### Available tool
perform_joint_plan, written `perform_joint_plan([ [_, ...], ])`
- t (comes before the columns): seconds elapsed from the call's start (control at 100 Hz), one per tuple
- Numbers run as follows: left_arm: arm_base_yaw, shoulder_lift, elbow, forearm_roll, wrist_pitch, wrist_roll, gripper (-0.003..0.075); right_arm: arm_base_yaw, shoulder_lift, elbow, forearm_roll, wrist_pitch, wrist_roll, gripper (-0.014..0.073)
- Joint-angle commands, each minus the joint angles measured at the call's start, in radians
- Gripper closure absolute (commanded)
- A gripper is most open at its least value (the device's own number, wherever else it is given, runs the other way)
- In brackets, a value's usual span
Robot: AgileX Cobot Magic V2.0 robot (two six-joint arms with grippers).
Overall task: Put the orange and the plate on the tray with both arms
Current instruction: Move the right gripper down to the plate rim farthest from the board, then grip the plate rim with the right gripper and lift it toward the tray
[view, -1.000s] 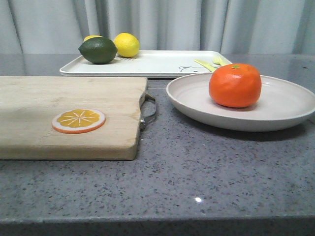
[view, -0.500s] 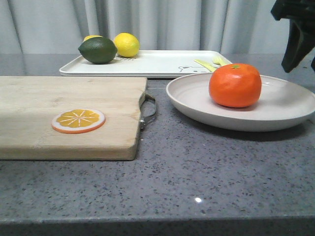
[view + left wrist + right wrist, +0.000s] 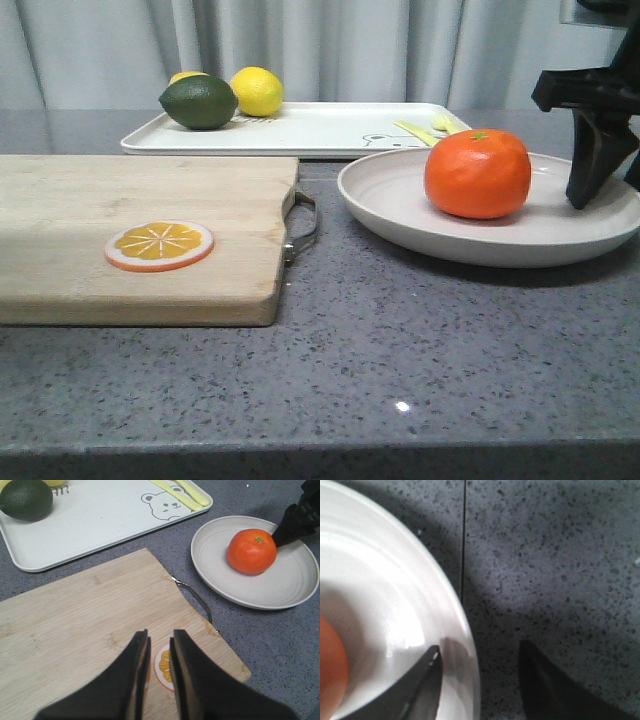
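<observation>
The orange [image 3: 478, 173] sits in the off-white plate [image 3: 560, 225] on the grey counter at the right. It also shows in the left wrist view [image 3: 251, 551] on the plate [image 3: 295, 585]. The white tray [image 3: 320, 130] with a bear drawing lies behind. My right gripper [image 3: 610, 185] is open and low over the plate's right rim, to the right of the orange. In the right wrist view [image 3: 480, 649] one finger is inside the plate [image 3: 395, 605] and one outside. My left gripper [image 3: 159, 636] is slightly open and empty, above the cutting board.
A wooden cutting board [image 3: 130, 230] with a metal handle lies left of the plate and bears a flat orange slice [image 3: 160, 245]. On the tray are a lime [image 3: 199, 102], a lemon [image 3: 257, 90] and yellow utensils [image 3: 425, 128]. A curtain hangs behind.
My right gripper came into view from the upper right and lowered to the plate's right rim. The orange, plate and tray have not moved.
</observation>
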Motion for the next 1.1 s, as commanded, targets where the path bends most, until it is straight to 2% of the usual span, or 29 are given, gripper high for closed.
perform_joint_plan([
  [0.0, 0.002, -0.009, -0.026, -0.016, -0.073, -0.004, 0.0625, 0.001, -0.032, -0.034, 0.013, -0.019, -0.009, 0.0372],
  [0.13, 0.002, -0.009, -0.026, -0.016, -0.073, -0.004, 0.0625, 0.0, -0.032, -0.034, 0.018, -0.018, -0.008, 0.0584],
  [0.22, 0.002, -0.007, -0.026, -0.016, -0.073, -0.004, 0.0625, -0.002, -0.032, -0.034, 0.022, -0.016, -0.008, 0.0673],
  [0.46, 0.002, -0.007, -0.026, -0.016, -0.073, -0.004, 0.0625, -0.003, -0.033, -0.057, 0.053, -0.005, -0.008, 0.0665],
  [0.67, 0.002, -0.007, -0.026, -0.019, -0.073, -0.004, 0.0625, -0.003, -0.032, -0.156, 0.123, 0.024, -0.009, 0.0665],
  [0.89, 0.002, -0.007, -0.026, -0.019, -0.073, -0.004, 0.0625, -0.003, 0.022, -0.314, 0.153, 0.036, -0.014, 0.0665],
  [1.09, 0.002, -0.007, -0.026, -0.019, -0.073, -0.004, 0.0625, -0.003, 0.147, -0.497, 0.224, 0.065, -0.038, 0.0665],
])
